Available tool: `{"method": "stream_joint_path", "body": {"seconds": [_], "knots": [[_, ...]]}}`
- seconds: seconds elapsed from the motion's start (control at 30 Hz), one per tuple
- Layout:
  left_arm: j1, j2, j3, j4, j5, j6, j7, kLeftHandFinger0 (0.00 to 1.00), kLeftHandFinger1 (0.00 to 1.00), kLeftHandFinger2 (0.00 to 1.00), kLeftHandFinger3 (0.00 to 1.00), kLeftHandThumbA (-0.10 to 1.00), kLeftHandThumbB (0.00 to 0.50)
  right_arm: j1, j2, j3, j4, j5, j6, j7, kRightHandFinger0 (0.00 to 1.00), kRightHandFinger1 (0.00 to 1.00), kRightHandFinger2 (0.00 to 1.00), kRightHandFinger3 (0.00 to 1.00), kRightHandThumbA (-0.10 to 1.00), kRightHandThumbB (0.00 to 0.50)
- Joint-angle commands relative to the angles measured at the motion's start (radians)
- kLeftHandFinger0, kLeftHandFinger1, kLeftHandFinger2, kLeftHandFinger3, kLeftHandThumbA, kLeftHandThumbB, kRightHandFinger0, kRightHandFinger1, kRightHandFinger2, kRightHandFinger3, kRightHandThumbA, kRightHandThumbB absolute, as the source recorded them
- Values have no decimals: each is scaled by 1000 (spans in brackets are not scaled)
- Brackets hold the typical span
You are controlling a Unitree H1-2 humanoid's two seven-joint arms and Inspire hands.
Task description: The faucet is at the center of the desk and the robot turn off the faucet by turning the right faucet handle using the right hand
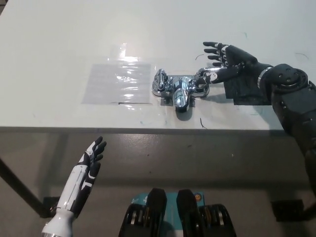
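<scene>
A chrome faucet (179, 91) stands near the middle of the white desk (148, 34), spout toward me. Its right handle (201, 84) lies under the tip of my black right hand (224, 63), which reaches in from the right with fingers spread; one lower finger rests against the handle. The hand is open, not closed around the handle. The left handle (160, 83) stands free. My white left hand (90, 163) rests open below the desk's front edge at the lower left.
A clear plastic sheet (118, 83) is taped to the desk left of the faucet. A dark patch (249, 89) lies on the desk under my right wrist. The desk's front edge (148, 127) runs across the picture's middle.
</scene>
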Motion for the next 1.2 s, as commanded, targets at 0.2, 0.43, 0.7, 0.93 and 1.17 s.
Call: {"method": "stream_joint_path", "body": {"seconds": [0.2,0.43,0.7,0.93,1.17], "knots": [[-28,13,6,-24,0,-19,-9,1000,1000,1000,1000,1000,229,-41,70,-35,-139,63,10,179,1000,1000,1000,1000,1000,417],[-33,20,6,-17,7,-29,-11,1000,1000,1000,1000,1000,229,-8,77,-2,-138,26,15,204,1000,1000,1000,1000,1000,431],[-37,23,11,-8,1,-37,-12,1000,1000,1000,1000,1000,219,42,81,-6,-124,31,35,206,1000,1000,1000,1000,1000,452],[-30,24,16,-11,-4,-33,-12,1000,1000,1000,1000,1000,224,29,56,-18,-116,36,1,192,1000,1000,1000,1000,1000,435],[-32,20,12,-9,2,-36,-10,1000,1000,1000,1000,1000,227,52,54,-79,-150,85,-37,155,1000,1000,1000,1000,1000,433]]}}
